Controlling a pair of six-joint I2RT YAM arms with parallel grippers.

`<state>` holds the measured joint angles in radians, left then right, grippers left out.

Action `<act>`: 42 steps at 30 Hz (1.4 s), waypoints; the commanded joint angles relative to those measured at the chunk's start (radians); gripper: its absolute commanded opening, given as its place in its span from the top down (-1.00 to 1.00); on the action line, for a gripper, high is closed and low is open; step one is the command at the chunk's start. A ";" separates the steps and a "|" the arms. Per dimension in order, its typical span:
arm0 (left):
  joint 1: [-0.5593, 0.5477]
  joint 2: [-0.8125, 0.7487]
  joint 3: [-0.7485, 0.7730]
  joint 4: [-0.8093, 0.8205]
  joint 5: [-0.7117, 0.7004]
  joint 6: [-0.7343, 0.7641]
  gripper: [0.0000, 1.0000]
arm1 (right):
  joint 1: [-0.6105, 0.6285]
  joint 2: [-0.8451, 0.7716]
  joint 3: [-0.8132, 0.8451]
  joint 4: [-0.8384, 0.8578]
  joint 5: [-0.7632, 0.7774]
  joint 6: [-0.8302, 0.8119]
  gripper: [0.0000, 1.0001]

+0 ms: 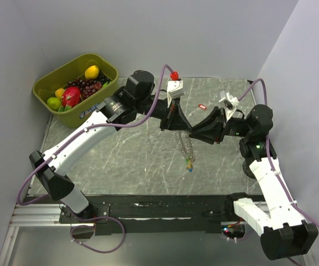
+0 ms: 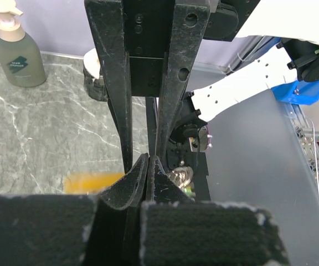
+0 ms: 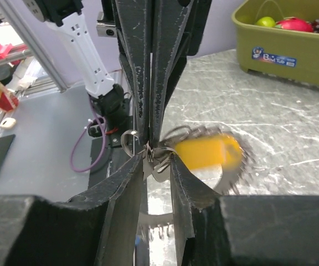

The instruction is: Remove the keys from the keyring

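At the middle of the marble table (image 1: 121,160), with a fruit bin (image 1: 62,71) at ten o'clock, the left gripper (image 2: 148,166) pinches the keyring (image 1: 186,145) with jaws pressed together. The keyring dangles toward six o'clock, keys (image 1: 189,164) at its foot, while the right gripper (image 3: 158,166) at three o'clock stands narrowly apart around it.

Table (image 1: 126,166) looks like grey marble with white veins, smooth with a bit of sheen. Keyring (image 1: 186,145) is shiny silver metal chain, and the keys (image 1: 189,163) are bright plastic. Fingers (image 3: 134,66) are hard black plastic, matt and pretty scuffed, with rough felt-like pads (image 2: 37,233) further back. Arm shells (image 1: 87,136) are smooth glossy white plastic, the bin (image 3: 292,61) is smooth olive plastic, and the purple cable (image 3: 72,157) looks rubbery.
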<state>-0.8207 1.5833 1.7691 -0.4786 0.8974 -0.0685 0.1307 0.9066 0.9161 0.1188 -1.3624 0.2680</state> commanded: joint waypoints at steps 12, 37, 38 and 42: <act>-0.006 -0.009 0.016 0.060 0.037 -0.008 0.98 | 0.006 -0.035 0.009 0.156 -0.018 0.109 0.65; -0.015 -0.095 0.090 -0.098 -0.308 0.277 0.19 | 0.110 0.072 0.389 -1.048 0.356 -0.621 1.00; -0.024 -0.097 0.095 -0.110 -0.357 0.297 0.18 | 0.110 0.075 0.385 -1.065 0.356 -0.613 1.00; -0.095 -0.106 0.034 -0.135 -0.481 0.429 0.20 | 0.104 0.103 0.379 -1.082 0.332 -0.575 1.00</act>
<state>-0.8467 1.5166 1.8149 -0.5716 0.5854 0.2012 0.2340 0.9951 1.2984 -0.9127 -1.0218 -0.3229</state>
